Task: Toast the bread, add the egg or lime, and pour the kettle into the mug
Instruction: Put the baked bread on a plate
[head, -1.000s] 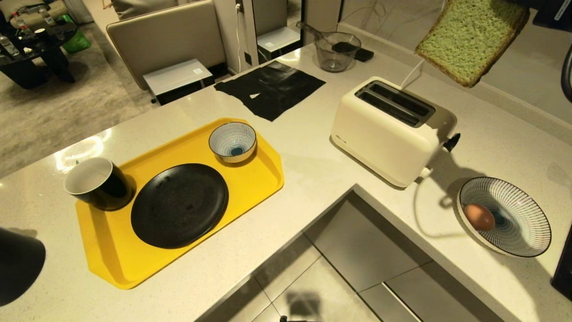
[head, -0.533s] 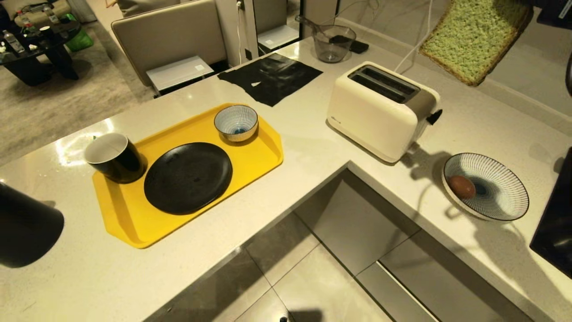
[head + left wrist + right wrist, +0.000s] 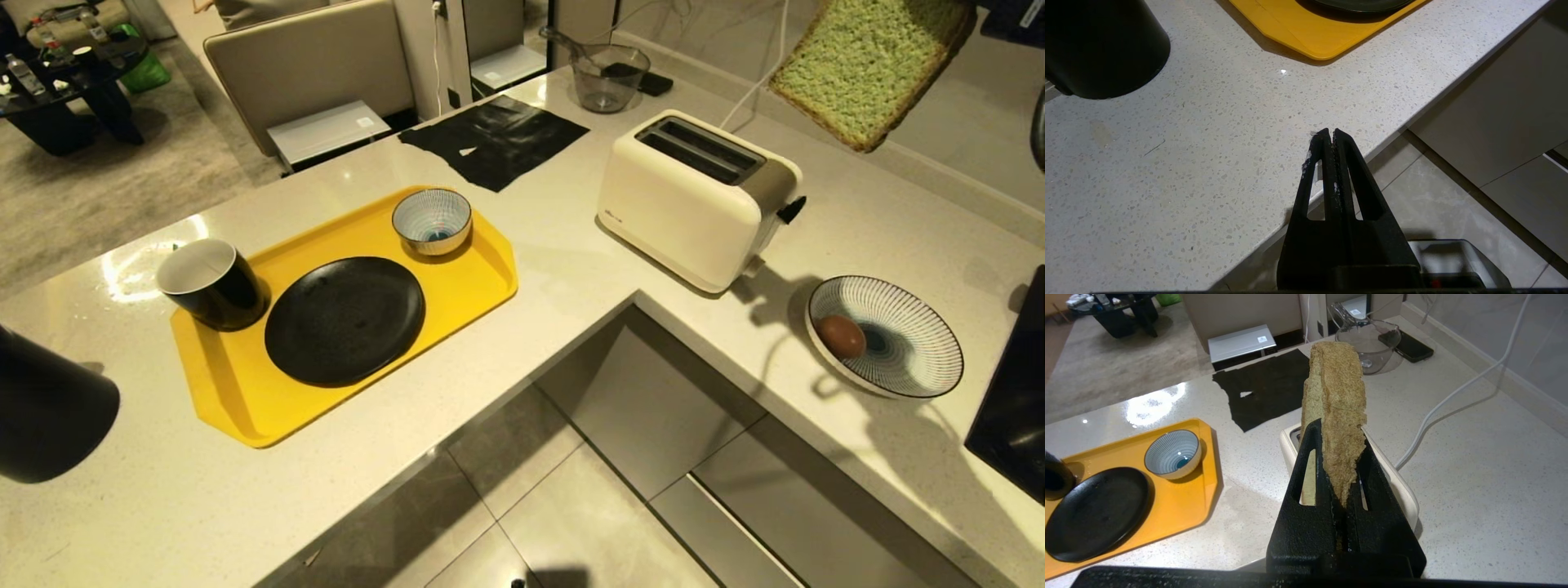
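One slice of bread (image 3: pixel 873 65), one egg (image 3: pixel 841 336), one mug (image 3: pixel 211 283) and one toaster (image 3: pixel 698 198) are showing. Two striped bowls (image 3: pixel 432 220) (image 3: pixel 906 347), one black plate (image 3: pixel 344 319) and one yellow tray (image 3: pixel 473 282) are sitting out.

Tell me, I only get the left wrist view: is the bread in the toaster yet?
Observer: No. The right end effector is shut on the bread, holding it in the air above the toaster.
Operator: Slots free?
Observer: Both slots look empty in the head view.
Operator: Where's the egg?
Observer: The egg lies in the striped bowl, on the robot's right of the toaster.
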{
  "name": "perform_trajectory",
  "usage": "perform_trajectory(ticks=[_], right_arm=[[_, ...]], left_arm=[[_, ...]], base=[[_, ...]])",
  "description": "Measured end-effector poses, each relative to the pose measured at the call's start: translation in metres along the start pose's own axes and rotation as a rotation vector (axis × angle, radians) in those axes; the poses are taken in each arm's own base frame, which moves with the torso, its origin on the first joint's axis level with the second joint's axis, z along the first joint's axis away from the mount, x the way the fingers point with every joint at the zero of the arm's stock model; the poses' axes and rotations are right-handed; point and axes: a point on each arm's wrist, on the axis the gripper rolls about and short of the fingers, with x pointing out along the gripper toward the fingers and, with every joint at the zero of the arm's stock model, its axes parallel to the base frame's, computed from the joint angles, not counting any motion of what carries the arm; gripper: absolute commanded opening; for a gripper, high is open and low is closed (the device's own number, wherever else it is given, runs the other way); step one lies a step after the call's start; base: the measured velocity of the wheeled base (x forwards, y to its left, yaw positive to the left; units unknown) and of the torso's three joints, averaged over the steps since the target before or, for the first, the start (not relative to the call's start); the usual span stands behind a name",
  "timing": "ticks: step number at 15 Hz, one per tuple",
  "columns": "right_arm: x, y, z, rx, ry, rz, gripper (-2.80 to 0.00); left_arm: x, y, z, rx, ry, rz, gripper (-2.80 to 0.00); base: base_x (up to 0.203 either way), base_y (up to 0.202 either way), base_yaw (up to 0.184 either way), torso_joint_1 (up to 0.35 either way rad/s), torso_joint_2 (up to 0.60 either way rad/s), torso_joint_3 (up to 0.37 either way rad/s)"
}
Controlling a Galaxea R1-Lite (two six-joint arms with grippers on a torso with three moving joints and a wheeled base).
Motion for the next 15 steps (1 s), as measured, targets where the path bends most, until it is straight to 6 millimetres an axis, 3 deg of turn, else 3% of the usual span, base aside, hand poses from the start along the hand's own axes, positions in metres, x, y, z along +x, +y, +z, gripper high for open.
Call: perform_trajectory(ticks=[15], right_arm=[[-0.016,-0.003,0.000,-0.020,0.061,-0.149,-2.80]], left_arm=[[0.000,0.000,0.000,0.000,0.000,-0.001,-2.80]], base=[[0.000,0.000,0.000,0.000,0.00,0.000]])
